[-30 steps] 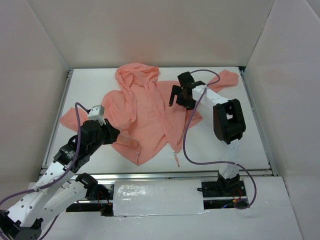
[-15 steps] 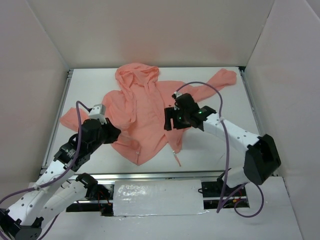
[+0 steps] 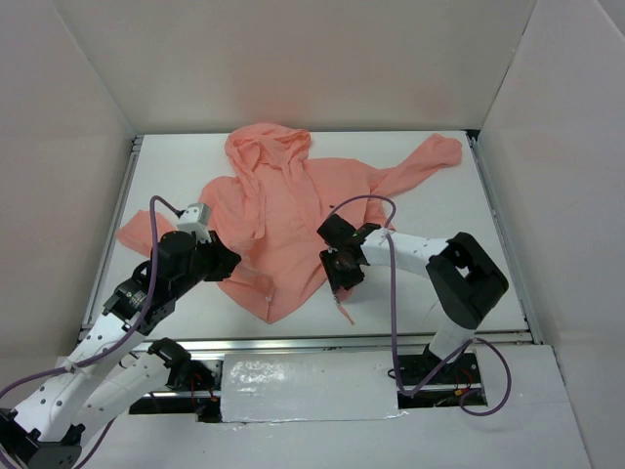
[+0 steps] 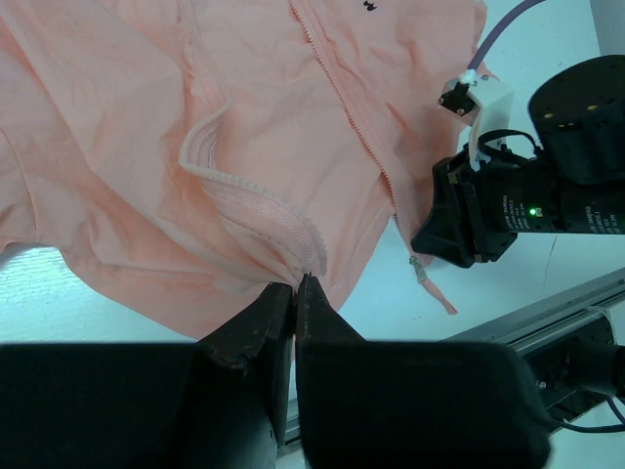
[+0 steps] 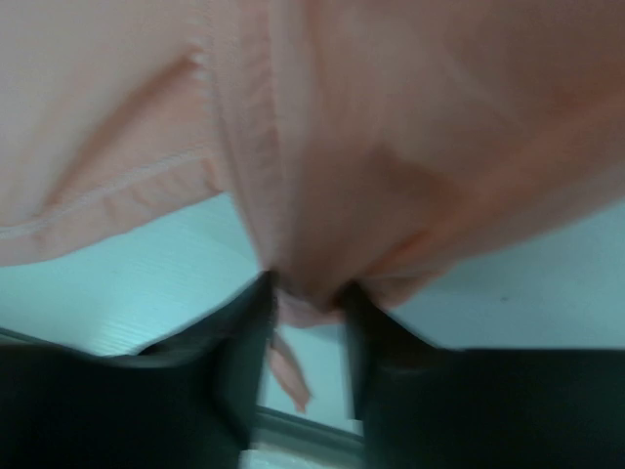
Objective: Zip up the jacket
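- Two fingers of the right gripper [image 5: 305, 293] stand part-way apart with a bunch of the jacket [image 3: 283, 210] hem between them. The wrist view is blurred, so I cannot tell whether they truly pinch anything.
- One risk starts there. If the right gripper catches only thin cloth and not the zipper's lower end, a pull toward 12 o'clock likely drags the panel without joining any teeth.
- A small pink tab [image 4: 433, 291] hangs loose off the hem toward 6 o'clock, just beside that gripper, and it could slip free or get missed.
- Between 9 and 10 o'clock from the right gripper, the left gripper [image 4: 296, 283] is clamped on the very edge of the other front panel. So shallow a bite on slippery fabric may let go under tension.
- That panel is folded over, and its row of zipper teeth [image 4: 256, 200] curls away from the other row. Misaligned rows would probably jam a slider.
- Farther out, the jacket lies creased on the counter [image 3: 439, 283], with the hood at 12 o'clock and the sleeves toward 9 and 2 o'clock. Wrinkles along the zipper line could snag.
- Nothing else anchors the jacket, so a hard tug may slide it across the counter.
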{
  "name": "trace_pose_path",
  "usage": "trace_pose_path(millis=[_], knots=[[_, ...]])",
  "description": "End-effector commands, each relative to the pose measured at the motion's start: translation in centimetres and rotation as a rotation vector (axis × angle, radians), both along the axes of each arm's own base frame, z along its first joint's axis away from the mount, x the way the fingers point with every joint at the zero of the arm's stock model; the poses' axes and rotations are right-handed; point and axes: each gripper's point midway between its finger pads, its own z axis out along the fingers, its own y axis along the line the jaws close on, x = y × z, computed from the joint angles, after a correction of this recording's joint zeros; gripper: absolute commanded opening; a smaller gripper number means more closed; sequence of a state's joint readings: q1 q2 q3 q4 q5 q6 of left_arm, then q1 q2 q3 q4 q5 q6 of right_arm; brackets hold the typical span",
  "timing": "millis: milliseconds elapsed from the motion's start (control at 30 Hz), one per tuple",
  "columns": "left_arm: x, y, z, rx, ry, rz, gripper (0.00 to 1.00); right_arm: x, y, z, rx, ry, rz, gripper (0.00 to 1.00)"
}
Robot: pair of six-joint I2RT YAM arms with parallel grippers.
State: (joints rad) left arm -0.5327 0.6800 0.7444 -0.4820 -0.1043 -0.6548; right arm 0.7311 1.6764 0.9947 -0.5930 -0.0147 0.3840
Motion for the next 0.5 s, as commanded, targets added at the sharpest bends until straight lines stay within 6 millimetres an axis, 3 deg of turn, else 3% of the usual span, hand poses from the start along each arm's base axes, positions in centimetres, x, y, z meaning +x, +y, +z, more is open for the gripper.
trace_pose_path(millis=[0, 33, 100, 167, 300, 400, 467], knots=[[0.1, -0.3, 1.6, -0.016, -0.050, -0.026, 0.00, 0.0, 1.2, -0.3, 0.027, 0.017, 0.005, 0.32], [0.1, -0.3, 1.7, -0.018, -0.052, -0.026, 0.00, -0.2, 1.4, -0.6, 0.032, 0.028, 0.006, 0.25], [0.0, -0.4, 1.7, -0.019, -0.050, -0.030, 0.00, -0.2, 2.1, -0.7, 0.063, 0.037, 0.001, 0.20], [0.0, -0.4, 1.7, -0.019, -0.052, -0.032, 0.00, 0.1, 2.5, -0.5, 0.083, 0.029, -0.017, 0.02], [-0.1, -0.5, 1.5, -0.020, -0.049, -0.036, 0.00, 1.0, 4.7, 2.0, 0.218, -0.014, -0.071, 0.00], [0.0, -0.5, 1.5, -0.023, -0.051, -0.037, 0.00, 1.9, 7.1, 5.8, 0.420, -0.063, -0.197, 0.00], [0.1, -0.6, 1.5, -0.022, -0.050, -0.037, 0.00, 2.1, 8.4, 6.6, 0.546, -0.040, -0.330, 0.00]])
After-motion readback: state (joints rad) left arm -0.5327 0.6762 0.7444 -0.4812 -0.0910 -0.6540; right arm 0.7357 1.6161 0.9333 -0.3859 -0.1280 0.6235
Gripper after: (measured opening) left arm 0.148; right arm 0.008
